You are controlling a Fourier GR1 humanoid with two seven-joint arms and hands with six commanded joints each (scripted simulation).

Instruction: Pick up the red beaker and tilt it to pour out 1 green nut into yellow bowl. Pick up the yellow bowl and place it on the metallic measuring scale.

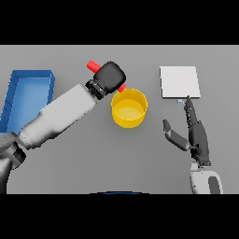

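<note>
The pouring step is judged to be in hand. The red beaker (93, 65) is held in the left hand (110, 77), whose fingers are curled round it so that most of its body is hidden; one red end shows above and to the left of the hand, and a small red part shows at the hand's lower right, at the far left rim of the yellow bowl (129, 108). The beaker is thus tilted, with its lower end directed toward the bowl. Whether that end touches the rim cannot be told.

The bowl stands upright on the grey desk (84, 158), near the centre. No green nut can be made out in the bowl or at the beaker's end, so the pour is judged not yet completed.

The metallic measuring scale (180, 81) lies to the right of the bowl, well apart from it. The right hand (195, 135) is held near the scale's near edge, fingers straight and thumb spread, holding nothing. A blue bin (29, 77) stands at the desk's left side.

For the next move, the tilt is to be increased only gradually, so that a single nut is released into the bowl. The bowl is then to be grasped and transferred to the scale.
</note>
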